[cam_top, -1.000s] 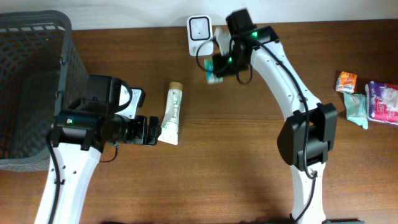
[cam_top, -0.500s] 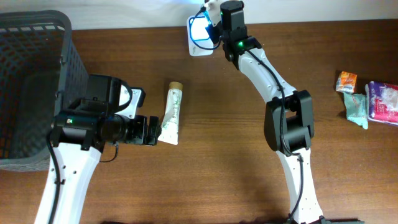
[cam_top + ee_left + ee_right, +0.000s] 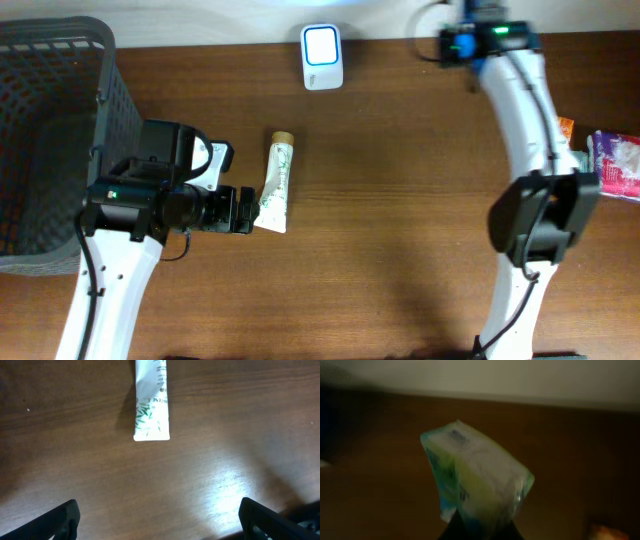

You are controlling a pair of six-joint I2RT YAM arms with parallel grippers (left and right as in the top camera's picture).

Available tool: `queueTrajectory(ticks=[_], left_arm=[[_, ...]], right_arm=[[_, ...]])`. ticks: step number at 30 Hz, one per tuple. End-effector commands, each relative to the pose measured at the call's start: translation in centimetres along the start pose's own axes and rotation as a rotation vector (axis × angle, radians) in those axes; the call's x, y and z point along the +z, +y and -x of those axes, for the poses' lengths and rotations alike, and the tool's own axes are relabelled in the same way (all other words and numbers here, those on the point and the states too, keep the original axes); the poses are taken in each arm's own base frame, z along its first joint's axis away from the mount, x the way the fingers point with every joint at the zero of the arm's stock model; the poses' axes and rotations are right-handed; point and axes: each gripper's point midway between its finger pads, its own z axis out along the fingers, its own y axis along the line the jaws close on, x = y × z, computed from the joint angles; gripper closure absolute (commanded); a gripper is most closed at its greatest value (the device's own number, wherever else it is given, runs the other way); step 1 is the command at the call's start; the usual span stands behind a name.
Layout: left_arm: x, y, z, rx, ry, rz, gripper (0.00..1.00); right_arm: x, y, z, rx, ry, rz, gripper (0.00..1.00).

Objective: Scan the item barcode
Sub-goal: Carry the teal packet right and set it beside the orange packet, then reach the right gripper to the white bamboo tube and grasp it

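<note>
Packet [image 3: 475, 480], small, teal-and-white soft wrap: pinched at its lower end by the right gripper [image 3: 480, 529], jaws clenched on it so the upper part stands free for reading. It is too blurred to tell whether a barcode shows. Position: held near the far edge of the table [image 3: 400, 250], well right of the scanner [image 3: 322, 57], probably outside its window. Tube [image 3: 151, 405]: flat on the wood. Left gripper [image 3: 160, 517]: jaws spread wide, empty, held still well above the tube, apparently to take it.

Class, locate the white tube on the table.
Overhead, the white tube lies left of centre, just beyond the open left gripper, right of the basket.
</note>
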Motion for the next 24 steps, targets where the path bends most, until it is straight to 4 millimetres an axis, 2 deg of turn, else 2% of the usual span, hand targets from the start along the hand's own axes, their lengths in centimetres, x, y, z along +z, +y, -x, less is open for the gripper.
queueTrajectory(ticks=[1, 3, 4, 5, 6, 8, 9, 10, 11, 13, 14, 16, 18, 20, 22, 24], left_arm=[[-0.2, -0.2, 0.1, 0.027, -0.008, -0.004, 0.01], [-0.2, -0.2, 0.1, 0.027, -0.008, -0.004, 0.01], [-0.2, -0.2, 0.1, 0.027, -0.008, -0.004, 0.01], [-0.2, -0.2, 0.1, 0.027, -0.008, -0.004, 0.01], [-0.2, -0.2, 0.1, 0.027, -0.008, -0.004, 0.01], [-0.2, -0.2, 0.1, 0.027, -0.008, -0.004, 0.01], [-0.2, -0.2, 0.1, 0.027, -0.008, -0.004, 0.01], [-0.2, -0.2, 0.1, 0.027, -0.008, -0.004, 0.01], [-0.2, -0.2, 0.1, 0.027, -0.008, -0.004, 0.01], [-0.2, -0.2, 0.1, 0.027, -0.008, -0.004, 0.01], [-0.2, -0.2, 0.1, 0.027, -0.008, -0.004, 0.01], [-0.2, -0.2, 0.1, 0.027, -0.008, -0.004, 0.01], [-0.2, -0.2, 0.1, 0.027, -0.008, -0.004, 0.01], [-0.2, -0.2, 0.1, 0.027, -0.008, -0.004, 0.01], [-0.2, -0.2, 0.1, 0.027, -0.008, -0.004, 0.01], [-0.2, -0.2, 0.1, 0.027, -0.008, -0.004, 0.01]], right_arm=[[0.6, -7.7, -6.2, 0.100, 0.223, -0.136, 0.96], [0.1, -13.6, -10.7, 0.204, 0.358, -0.172, 0.96], [0.2, -15.1, -12.2, 0.260, 0.386, -0.140, 0.96], [0.5, -15.5, -13.0, 0.307, 0.394, -0.083, 0.96], [0.6, -16.2, -13.7, 0.341, 0.401, -0.055, 0.84], [0.7, -17.2, -14.6, 0.365, 0.416, -0.064, 0.83], [0.7, -17.6, -15.1, 0.375, 0.424, -0.066, 0.39], [0.9, -17.5, -15.6, 0.377, 0.438, -0.064, 0.01], [1.1, -17.1, -15.9, 0.378, 0.446, -0.049, 0.01], [1.5, -12.7, -14.7, 0.421, 0.413, 0.188, 0.01], [1.0, -9.3, -13.2, 0.437, 0.384, 0.357, 0.01], [0.0, -4.3, -11.7, 0.412, 0.380, 0.519, 0.01], [-0.4, -0.1, -11.3, 0.333, 0.403, 0.558, 0.01], [-1.3, 5.6, -11.2, 0.224, 0.434, 0.608, 0.01], [-2.0, 9.2, -11.4, 0.152, 0.449, 0.638, 0.01], [-4.1, 17.5, -12.1, -0.020, 0.456, 0.708, 0.01]])
